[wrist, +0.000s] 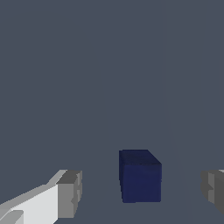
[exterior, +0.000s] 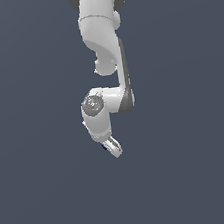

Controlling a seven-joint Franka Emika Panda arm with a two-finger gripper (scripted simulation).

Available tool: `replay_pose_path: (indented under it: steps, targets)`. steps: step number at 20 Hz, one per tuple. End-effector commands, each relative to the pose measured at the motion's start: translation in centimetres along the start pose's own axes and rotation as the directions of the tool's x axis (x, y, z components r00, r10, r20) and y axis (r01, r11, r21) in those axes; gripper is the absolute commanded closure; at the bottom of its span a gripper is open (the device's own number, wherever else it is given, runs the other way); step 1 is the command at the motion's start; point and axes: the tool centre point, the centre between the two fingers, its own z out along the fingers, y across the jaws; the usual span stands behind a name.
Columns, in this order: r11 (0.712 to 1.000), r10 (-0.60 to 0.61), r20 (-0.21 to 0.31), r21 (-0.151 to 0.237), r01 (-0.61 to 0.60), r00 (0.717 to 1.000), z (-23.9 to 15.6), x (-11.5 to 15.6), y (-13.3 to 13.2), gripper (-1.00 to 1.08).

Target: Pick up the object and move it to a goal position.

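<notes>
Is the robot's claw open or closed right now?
Open. In the wrist view the gripper has its fingers spread wide, with gaps either side of the cube between them.

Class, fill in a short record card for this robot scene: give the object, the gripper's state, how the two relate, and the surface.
object: dark navy-blue cube, plain, resting on the surface
gripper: open, a finger on each side of the cube
contact: none visible; gaps on both sides
surface: plain grey floor
exterior view: the arm hides most of the cube
</notes>
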Motion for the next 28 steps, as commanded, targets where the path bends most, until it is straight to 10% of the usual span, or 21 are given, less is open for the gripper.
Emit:
replay_pose_path:
  steps: [1, 6, 7, 28]
  targets:
    - [1.0, 0.001, 0.0, 0.0, -0.001, 1.0, 1.1, 0.0, 0.0, -0.92]
    - [1.0, 0.001, 0.0, 0.0, -0.001, 1.0, 1.8, 0.1, -0.1, -0.92]
    - [1.0, 0.001, 0.0, 0.0, -0.001, 1.0, 1.8, 0.1, -0.1, 1.08]
    - [1.0, 0.002, -0.001, 0.0, -0.002, 1.0, -1.3, -1.3, -3.4, 1.08]
